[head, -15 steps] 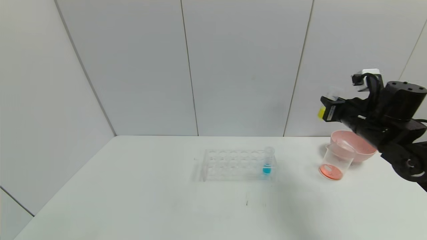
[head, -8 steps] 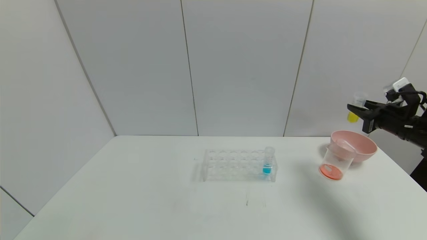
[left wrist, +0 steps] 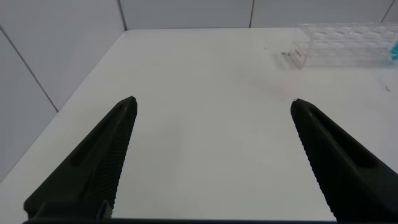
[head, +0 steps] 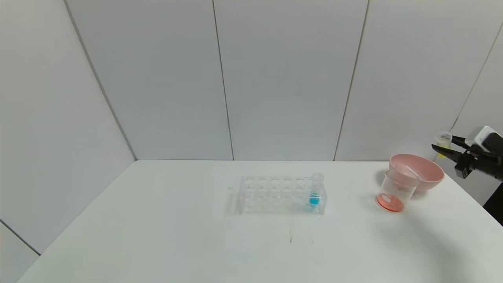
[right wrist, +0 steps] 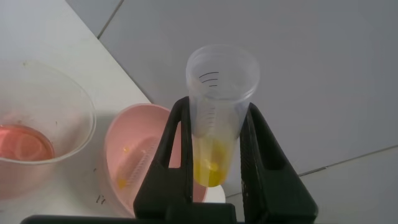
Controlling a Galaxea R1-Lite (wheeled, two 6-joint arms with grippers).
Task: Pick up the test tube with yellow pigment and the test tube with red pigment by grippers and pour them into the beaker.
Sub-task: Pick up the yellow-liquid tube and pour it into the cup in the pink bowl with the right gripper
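My right gripper (head: 443,143) is shut on the test tube with yellow pigment (head: 443,140), holding it in the air beyond the table's far right corner, to the right of the pink bowl. In the right wrist view the tube (right wrist: 219,118) sits between the fingers (right wrist: 174,143), with yellow liquid in its lowest part. The beaker (head: 395,192) stands on the table in front of the bowl with orange-red liquid in its bottom; it also shows in the right wrist view (right wrist: 43,106). No tube with red liquid is in view. My left gripper (left wrist: 212,102) is open and empty above the table's left part.
The pink bowl (head: 420,169) stands behind the beaker; in the right wrist view a clear tube seems to lie in the bowl (right wrist: 127,134). A clear rack (head: 275,194) at mid-table holds a blue-liquid tube (head: 315,190). The table's right edge is close to the right arm.
My right gripper has moved right and down with the yellow tube, from above the beaker and bowl to beyond the table's right corner. The beaker, bowl and rack have not moved.
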